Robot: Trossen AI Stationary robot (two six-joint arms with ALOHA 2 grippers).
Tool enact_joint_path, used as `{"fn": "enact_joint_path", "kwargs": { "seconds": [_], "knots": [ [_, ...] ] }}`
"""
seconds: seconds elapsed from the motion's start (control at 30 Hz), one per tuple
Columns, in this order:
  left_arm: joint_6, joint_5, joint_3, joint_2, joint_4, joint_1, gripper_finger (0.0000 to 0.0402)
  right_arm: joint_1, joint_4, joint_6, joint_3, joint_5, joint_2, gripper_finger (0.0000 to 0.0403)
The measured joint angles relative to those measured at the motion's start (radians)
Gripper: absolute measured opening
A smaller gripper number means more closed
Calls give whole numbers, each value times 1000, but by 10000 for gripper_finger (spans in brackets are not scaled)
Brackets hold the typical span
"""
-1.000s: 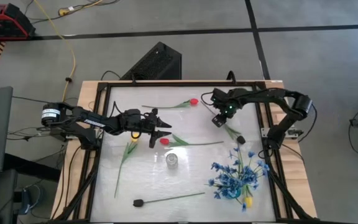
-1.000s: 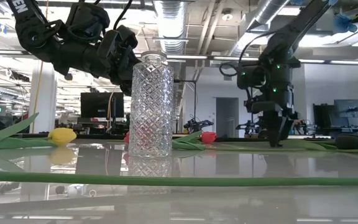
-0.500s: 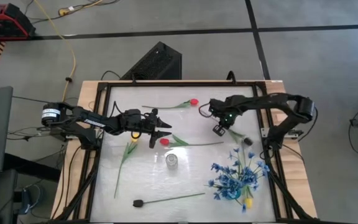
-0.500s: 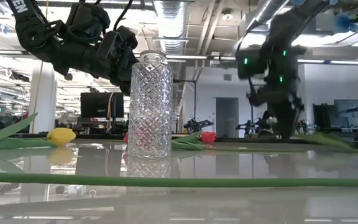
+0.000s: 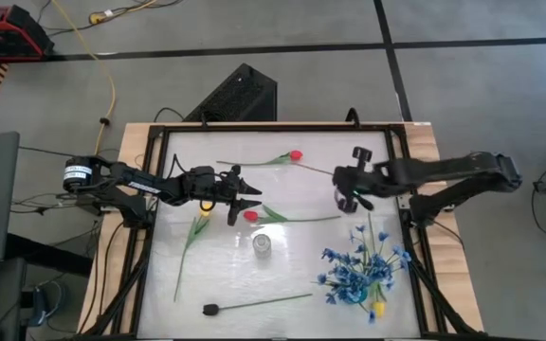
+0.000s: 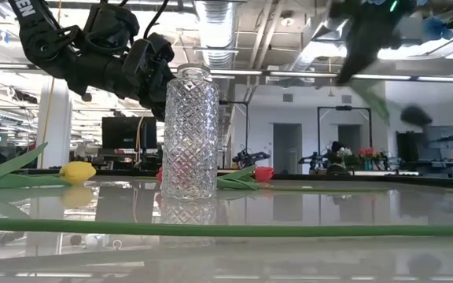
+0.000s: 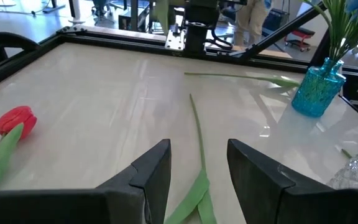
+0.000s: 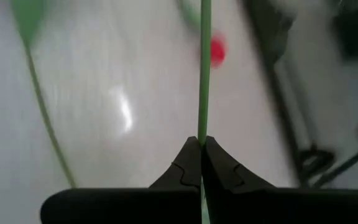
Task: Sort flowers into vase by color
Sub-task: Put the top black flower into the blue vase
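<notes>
My right gripper (image 5: 347,194) (image 8: 202,144) hangs above the table's right half, shut on a black-headed flower. Its dark head (image 6: 415,115) and green leaf (image 6: 374,96) swing in mid-air. A clear glass vase (image 5: 262,243) (image 6: 189,134) stands upright mid-table. A blue vase (image 5: 358,284) at the near right holds blue blossoms. Two red tulips (image 5: 295,154) (image 5: 250,216), a yellow tulip (image 5: 202,216) and another black-headed stem (image 5: 254,303) lie flat. My left gripper (image 5: 246,199) (image 7: 197,168) hovers open over a red tulip's stem. My right gripper pinches the flower's thin green stem (image 8: 202,127) between its two fingertips. The fingers slant down from the table's right side. The stem runs on ahead past the fingertips, more along the fingers than across. The flower is lifted clear of the table.
A black frame (image 5: 154,189) rims the white tabletop. The blue bouquet spreads wide at the near right (image 5: 363,265). Bare table lies between the glass vase and the left edge, apart from the yellow tulip's long stem (image 5: 186,256).
My right gripper has shut on the black-headed flower's stem and risen high while rolling. The flower has gone from lying on the table to hanging clear in the air.
</notes>
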Motion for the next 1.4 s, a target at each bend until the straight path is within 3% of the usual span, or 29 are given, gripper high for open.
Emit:
{"fn": "enact_joint_path", "kwargs": {
  "seconds": [0.13, 0.27, 0.4, 0.53, 0.67, 0.83, 0.97, 1.07, 1.3, 1.4],
  "knots": [
    [-12, -1, 0, 0, 0, 0, 145, 195, -2, -22, 70, 168, -43, 23],
    [-48, 1, 0, 0, 13, 0, 145, 398, 21, -149, 100, 386, -55, 23],
    [-109, 34, 0, 0, 156, -8, 145, 492, 32, -182, 100, 530, -31, 23],
    [-334, 53, 25, 0, 278, -12, 145, 491, 27, -287, 99, 594, 32, 23],
    [-651, 185, 89, 0, 253, 47, 145, 453, 31, -609, 99, 695, 120, 22],
    [-834, 304, 207, 0, 101, 99, 145, 364, 128, -946, 99, 770, 209, 22],
    [-742, 289, 336, 0, -199, 96, 145, 284, 258, -1113, 99, 771, 259, 22],
    [-649, 221, 419, 0, -356, 90, 145, 241, 296, -1202, 99, 770, 281, 22],
    [-544, 140, 493, 0, -490, 85, 145, 173, 334, -1252, 99, 723, 282, 22],
    [-516, 111, 492, 0, -506, 85, 145, 157, 428, -1335, 99, 653, 282, 22]
  ]
}}
